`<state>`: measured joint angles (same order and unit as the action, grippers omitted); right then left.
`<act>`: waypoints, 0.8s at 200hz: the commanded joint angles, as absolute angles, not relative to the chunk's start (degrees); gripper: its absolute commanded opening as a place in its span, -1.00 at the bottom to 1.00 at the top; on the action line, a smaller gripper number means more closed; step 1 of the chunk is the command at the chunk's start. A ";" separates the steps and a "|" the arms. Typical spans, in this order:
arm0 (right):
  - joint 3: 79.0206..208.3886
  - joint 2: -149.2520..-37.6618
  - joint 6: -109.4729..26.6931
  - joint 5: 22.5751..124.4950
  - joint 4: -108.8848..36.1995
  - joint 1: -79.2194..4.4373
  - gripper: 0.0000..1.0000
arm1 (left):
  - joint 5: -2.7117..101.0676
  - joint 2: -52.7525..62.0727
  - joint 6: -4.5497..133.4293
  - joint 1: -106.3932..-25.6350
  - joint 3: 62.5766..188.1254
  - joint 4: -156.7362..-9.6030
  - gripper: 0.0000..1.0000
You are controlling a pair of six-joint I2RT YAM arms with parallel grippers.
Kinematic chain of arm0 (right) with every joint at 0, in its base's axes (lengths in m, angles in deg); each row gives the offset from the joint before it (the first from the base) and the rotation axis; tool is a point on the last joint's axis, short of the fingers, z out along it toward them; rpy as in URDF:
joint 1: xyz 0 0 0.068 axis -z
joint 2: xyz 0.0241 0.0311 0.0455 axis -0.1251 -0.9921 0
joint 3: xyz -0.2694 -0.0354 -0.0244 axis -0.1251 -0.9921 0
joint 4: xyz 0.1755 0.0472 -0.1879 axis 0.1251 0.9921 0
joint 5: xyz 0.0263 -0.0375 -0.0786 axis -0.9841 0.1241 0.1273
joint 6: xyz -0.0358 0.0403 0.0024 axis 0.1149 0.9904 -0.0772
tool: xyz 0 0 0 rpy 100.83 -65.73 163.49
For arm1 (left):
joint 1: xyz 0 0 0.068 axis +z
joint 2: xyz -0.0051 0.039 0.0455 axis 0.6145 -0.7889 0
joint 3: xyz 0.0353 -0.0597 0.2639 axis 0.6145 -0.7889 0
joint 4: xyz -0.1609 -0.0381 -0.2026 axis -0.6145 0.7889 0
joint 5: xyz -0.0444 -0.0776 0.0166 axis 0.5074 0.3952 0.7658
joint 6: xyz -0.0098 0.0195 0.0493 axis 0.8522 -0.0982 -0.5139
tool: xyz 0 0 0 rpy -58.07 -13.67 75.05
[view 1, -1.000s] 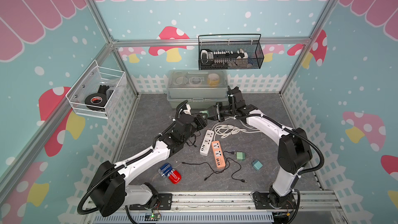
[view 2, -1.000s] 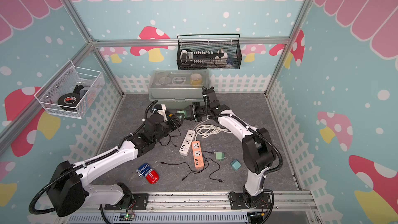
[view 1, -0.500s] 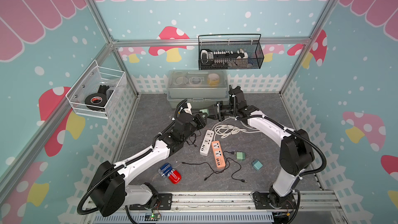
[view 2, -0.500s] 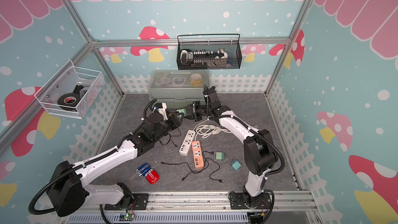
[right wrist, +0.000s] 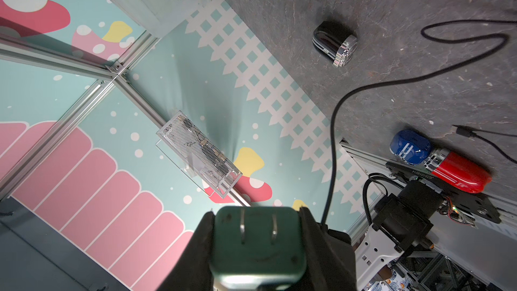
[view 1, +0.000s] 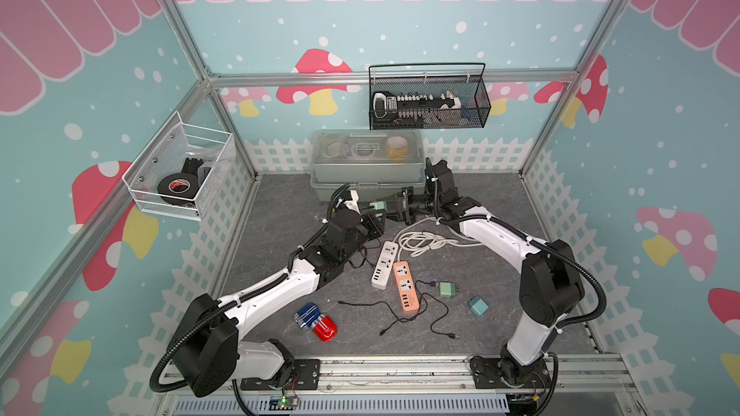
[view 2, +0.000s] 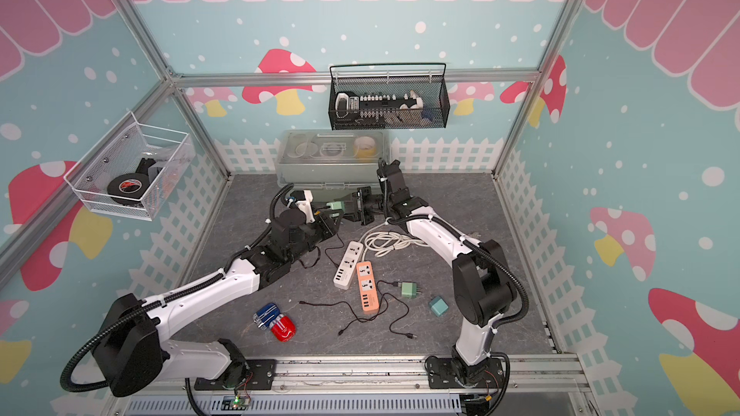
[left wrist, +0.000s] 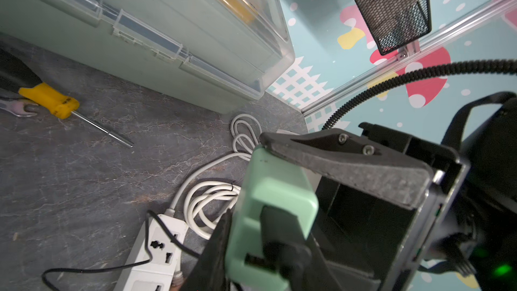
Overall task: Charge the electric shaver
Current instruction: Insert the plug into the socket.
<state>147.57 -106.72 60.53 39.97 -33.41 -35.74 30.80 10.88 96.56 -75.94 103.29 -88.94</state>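
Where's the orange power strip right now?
In both top views the orange power strip lies flat mid-table: the white power strip beside it toward the left arm, a green adapter toward the right arm.

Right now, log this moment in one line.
right gripper: holding green power adapter aloft | left gripper: at adapter, grip unclear | black shaver: on mat

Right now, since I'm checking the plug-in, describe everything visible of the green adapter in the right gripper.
The green adapter is a round-cornered plastic block with two metal prongs on one face. The right gripper clamps its sides above the grey mat, prongs facing that wrist. A black cable reaches its far end by the left gripper; whether it is plugged in is unclear.
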 commanded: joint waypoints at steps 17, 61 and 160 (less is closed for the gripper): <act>145.24 -102.88 72.08 39.34 -35.08 -36.44 -1.00 | 28.88 11.93 95.74 -75.29 104.63 -89.60 -0.94; 144.17 -102.72 72.96 39.69 -36.38 -36.38 -1.00 | 29.69 13.96 94.86 -74.93 104.54 -87.36 -1.00; 145.92 -100.43 41.74 42.16 -4.37 -30.96 0.52 | 39.26 16.07 90.30 -73.89 111.42 -62.37 -1.00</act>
<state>145.21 -102.79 53.93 40.34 -19.71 -33.06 36.41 14.95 92.91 -74.16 108.41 -72.03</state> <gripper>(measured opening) 0.748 0.265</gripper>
